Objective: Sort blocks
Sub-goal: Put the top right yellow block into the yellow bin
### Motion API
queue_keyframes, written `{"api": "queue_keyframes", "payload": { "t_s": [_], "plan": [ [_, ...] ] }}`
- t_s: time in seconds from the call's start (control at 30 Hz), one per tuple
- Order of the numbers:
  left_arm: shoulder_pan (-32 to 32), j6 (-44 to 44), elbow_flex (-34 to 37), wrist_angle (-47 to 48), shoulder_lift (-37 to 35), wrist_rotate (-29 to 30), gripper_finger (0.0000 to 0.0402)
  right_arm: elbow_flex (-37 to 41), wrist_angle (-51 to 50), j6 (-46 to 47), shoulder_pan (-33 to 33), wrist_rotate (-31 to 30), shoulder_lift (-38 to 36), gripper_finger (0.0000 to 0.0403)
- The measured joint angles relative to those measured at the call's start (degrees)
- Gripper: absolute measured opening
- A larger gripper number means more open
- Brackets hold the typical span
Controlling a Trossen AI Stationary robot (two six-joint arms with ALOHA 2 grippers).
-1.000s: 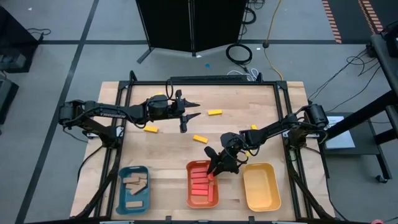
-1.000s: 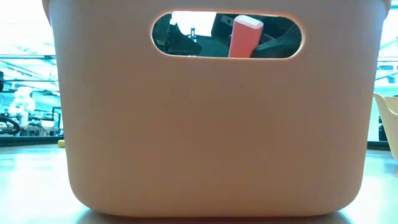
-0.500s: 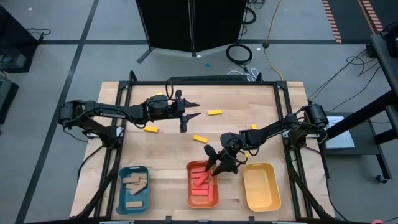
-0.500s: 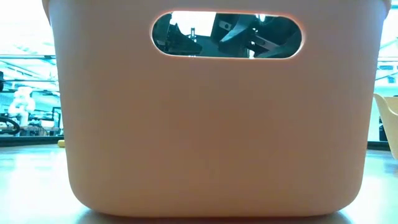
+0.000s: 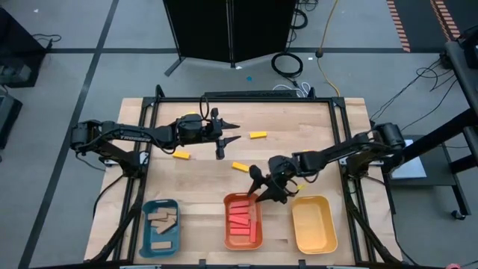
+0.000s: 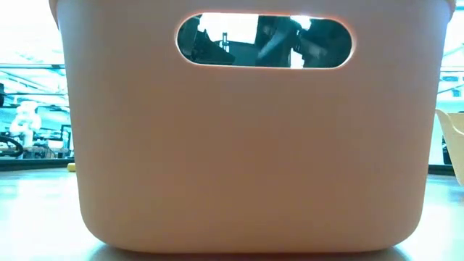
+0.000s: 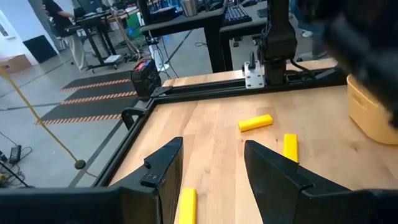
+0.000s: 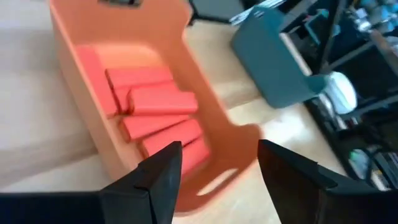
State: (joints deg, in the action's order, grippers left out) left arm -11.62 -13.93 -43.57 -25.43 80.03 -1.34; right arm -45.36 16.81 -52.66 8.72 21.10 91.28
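Table: pale wood table [image 5: 202, 187] on grey floor, black cabinet behind.
Right gripper [image 5: 261, 187]: above orange tray [image 5: 257, 237] rim, fingers spread, empty.
Left gripper [image 5: 228, 136]: hovers at far side, fingers apart, empty.
Blocks: at least six red blocks [image 8: 158, 99] in orange tray; four yellow blocks [image 5: 181, 155] loose on table; tan blocks [image 5: 163, 220] in blue tray [image 5: 147, 243], number unclear.
Yellow tray [image 5: 314, 224]: beside orange.

Two dark jointed arms, black cables along them, each claw [image 7: 211, 171] two tapered matte-black fingers

No legible text — anywhere
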Motion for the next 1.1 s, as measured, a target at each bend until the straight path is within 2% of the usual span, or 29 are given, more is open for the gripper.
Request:
{"api": "queue_keyframes", "payload": {
  "t_s": [0.2, 0.43, 0.57, 0.73, 0.83, 0.97, 1.1],
  "plan": [
    [0.0, 0.0, 0.0, 0.7, 0.0, 0.0, 0.0169, 0.0, -7.4, 12.7, -2.9, -1.2, -10.2, 0.0204],
    [0.0, 0.1, 0.0, 1.2, 0.0, 0.0, 0.0169, -0.1, -28.0, 24.3, -9.2, -16.1, -19.8, 0.0204],
    [0.0, 0.1, 0.0, 2.6, 0.0, 0.0, 0.0169, -0.1, -36.8, 35.3, -12.0, -18.2, -21.2, 0.0203],
    [0.0, 0.1, 0.0, 2.6, 0.0, 0.0, 0.0169, 0.0, -48.9, 43.0, -15.2, -21.8, -21.2, 0.0205],
    [0.0, 0.1, 0.0, 2.5, 0.0, 0.0, 0.0169, 0.0, -53.2, 48.2, -19.4, -25.4, -21.2, 0.0203],
    [0.0, 0.1, 0.0, 2.5, 0.0, 0.0, 0.0169, 0.0, -57.7, 54.7, -26.4, -26.1, -21.2, 0.0203],
    [0.0, 0.2, 0.0, 2.5, 0.0, 0.0, 0.0169, 0.0, -61.5, 69.1, -31.7, -26.1, -21.1, 0.0203]
  ]
}}
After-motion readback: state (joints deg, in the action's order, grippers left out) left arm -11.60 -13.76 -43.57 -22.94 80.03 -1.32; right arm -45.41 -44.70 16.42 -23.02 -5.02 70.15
